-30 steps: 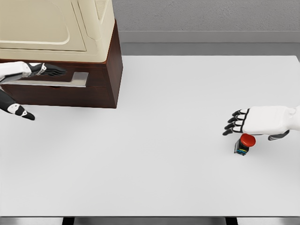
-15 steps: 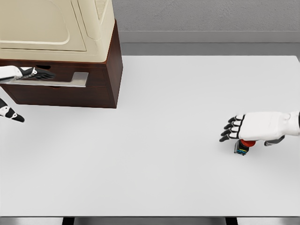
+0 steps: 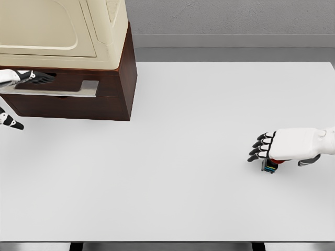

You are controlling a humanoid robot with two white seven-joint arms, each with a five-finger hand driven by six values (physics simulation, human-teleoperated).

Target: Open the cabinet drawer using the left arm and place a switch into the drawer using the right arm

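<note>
The small switch with red mushroom cap and dark block body (image 3: 270,165) stands at the near right of the white worktop (image 3: 188,136), largely hidden under the right robot hand (image 3: 282,145), whose fingers are extended flat, not closed on it. Judged light, rigid, smooth-capped and liable to tip; best pinched across the square body. At far left, the left robot hand (image 3: 21,77) reaches the metal handle (image 3: 55,91) of the dark brown wooden cabinet drawer (image 3: 73,99); its grip cannot be made out.

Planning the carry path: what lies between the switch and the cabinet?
Nothing: head view shows bare table between switch and cabinet.
</note>
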